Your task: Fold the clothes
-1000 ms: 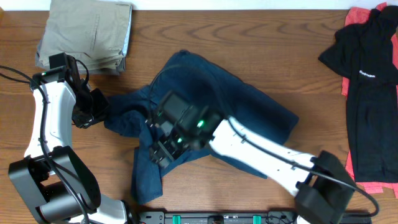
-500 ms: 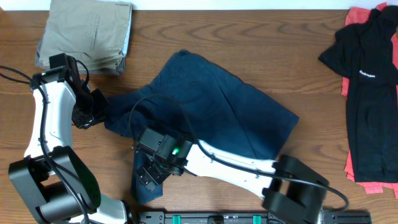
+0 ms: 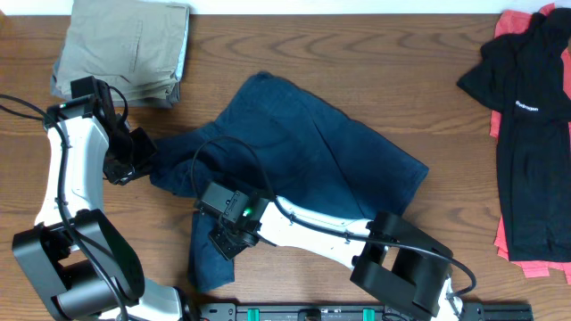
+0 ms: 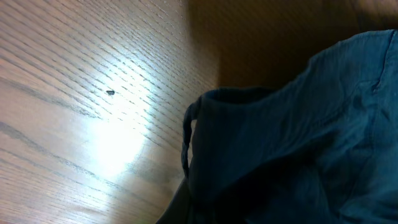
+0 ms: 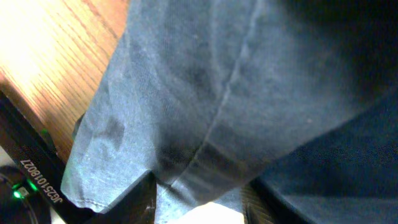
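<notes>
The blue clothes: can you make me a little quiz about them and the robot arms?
1. True or false: the blue clothes lie neatly folded into a square.
2. What lies at the table's far left corner? A) khaki trousers B) a cup C) a red ball
3. Which arm's gripper is down on the clothes nearest the table's front edge?
Key: 1 false, they lie spread and rumpled; 2 A; 3 the right gripper.

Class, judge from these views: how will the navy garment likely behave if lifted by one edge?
Probably floppy: the navy garment lies in soft crumpled folds. Likely heavyish, dragging across the table, given its thick seams.
</notes>
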`<act>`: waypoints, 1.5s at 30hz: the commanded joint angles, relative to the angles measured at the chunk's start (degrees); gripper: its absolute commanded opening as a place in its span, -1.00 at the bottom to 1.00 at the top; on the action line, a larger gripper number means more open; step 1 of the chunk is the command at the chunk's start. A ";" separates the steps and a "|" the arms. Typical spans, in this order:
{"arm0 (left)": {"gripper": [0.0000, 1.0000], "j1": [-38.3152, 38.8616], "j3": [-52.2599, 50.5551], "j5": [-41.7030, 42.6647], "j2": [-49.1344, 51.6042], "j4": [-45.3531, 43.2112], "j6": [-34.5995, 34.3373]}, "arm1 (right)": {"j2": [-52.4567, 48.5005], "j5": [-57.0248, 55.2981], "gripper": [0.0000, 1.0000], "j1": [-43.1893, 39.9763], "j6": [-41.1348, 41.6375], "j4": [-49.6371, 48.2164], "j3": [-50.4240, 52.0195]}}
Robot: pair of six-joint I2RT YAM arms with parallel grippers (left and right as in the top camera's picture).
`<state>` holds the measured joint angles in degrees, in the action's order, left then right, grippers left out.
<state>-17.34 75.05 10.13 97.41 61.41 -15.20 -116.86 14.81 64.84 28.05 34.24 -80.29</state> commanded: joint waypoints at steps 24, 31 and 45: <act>-0.88 -0.20 0.31 1.70 -0.59 0.72 -0.11 | 9.03 0.42 -0.98 -6.49 0.87 9.20 -2.51; -0.88 -0.20 0.33 2.95 -6.36 0.85 -0.11 | 20.57 -2.21 -0.97 -17.22 0.52 21.49 -2.51; -0.88 -0.20 0.33 2.93 -21.81 5.27 -1.03 | 41.00 -5.40 -0.98 -32.50 -1.99 35.56 -2.54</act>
<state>-17.17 75.02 14.66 78.85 66.59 -15.25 -79.99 12.97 34.94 27.35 68.69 -81.76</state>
